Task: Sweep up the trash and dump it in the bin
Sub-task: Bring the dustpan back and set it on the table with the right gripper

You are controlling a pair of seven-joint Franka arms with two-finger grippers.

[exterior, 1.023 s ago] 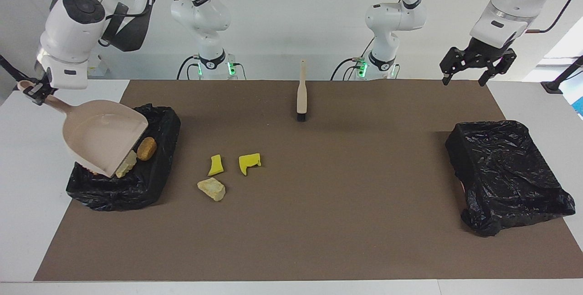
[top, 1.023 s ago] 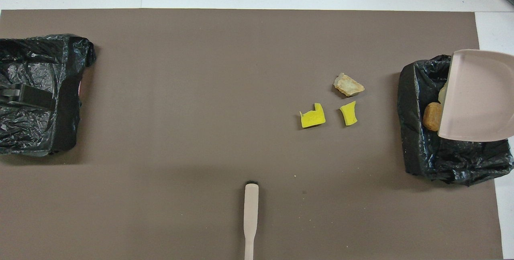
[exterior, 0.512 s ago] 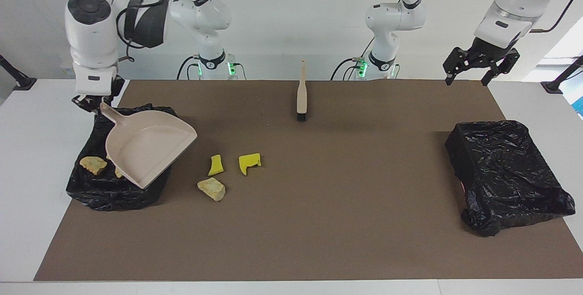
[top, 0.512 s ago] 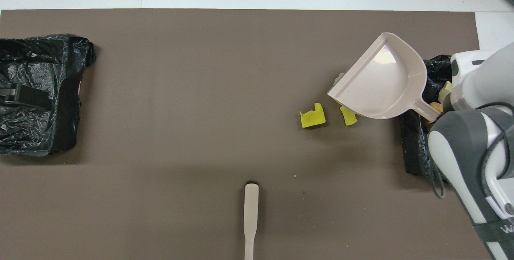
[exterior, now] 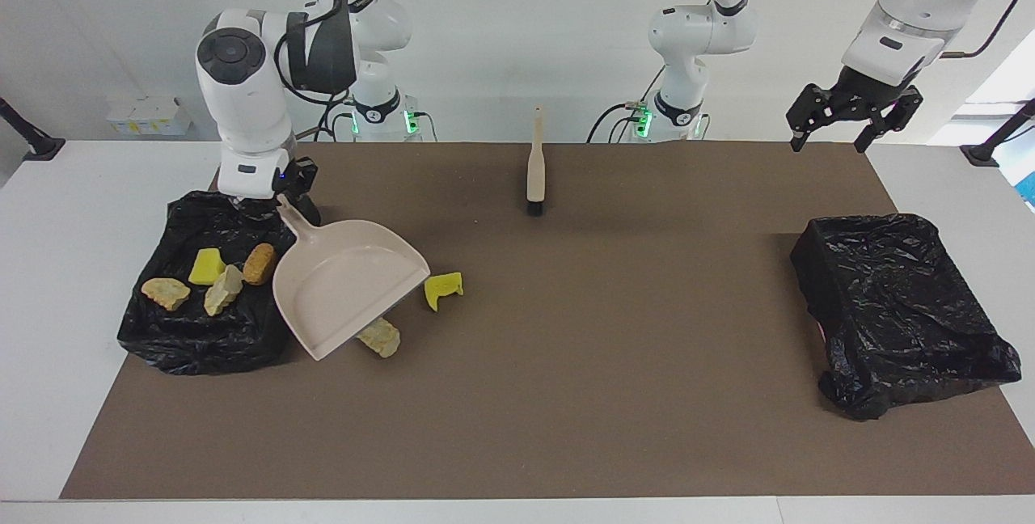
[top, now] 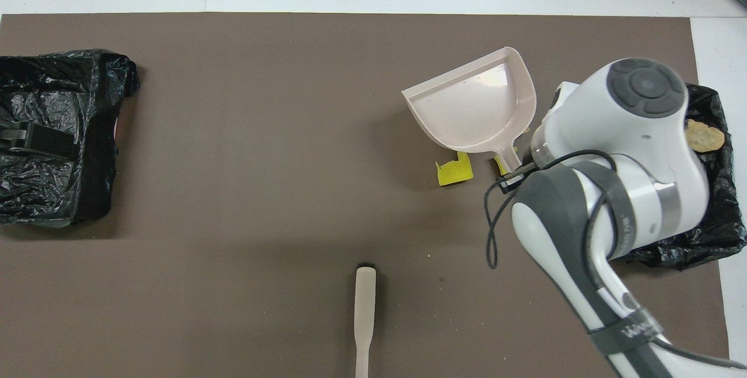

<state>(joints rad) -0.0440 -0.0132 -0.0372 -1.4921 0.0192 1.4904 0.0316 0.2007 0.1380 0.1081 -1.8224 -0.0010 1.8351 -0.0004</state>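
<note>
Swung off the bin, the right jaws [exterior: 291, 199] now hang over the mat between bin and loose scraps, clamped on the dustpan [exterior: 344, 285] handle. A second ago the pan was tipped into the bin [exterior: 198, 338] at the right arm's end; now it is empty, held low and slanted over the mat, its mouth turned toward the table's middle. It covers part of the loose trash: a beige lump [exterior: 380, 338] pokes out under its lip, a yellow piece [exterior: 442, 287] lies just beside the lip, and a sliver of another yellow bit [top: 501, 163] shows by the handle in the overhead view. Four scraps already lie in the bin: a yellow piece [exterior: 207, 266], two pale lumps [exterior: 166, 292] and an orange-brown one [exterior: 259, 263].

Left jaws [exterior: 833, 132] wait wide open, high over the second bin [exterior: 897, 310].

One load looks dumped; the pan seems to be coming back for the rest. Next it must be set flat on the surface beside the three scraps, lip toward them. Then the left arm would need to fetch the brush [exterior: 535, 164], which lies untouched on the mat near the robots.
</note>
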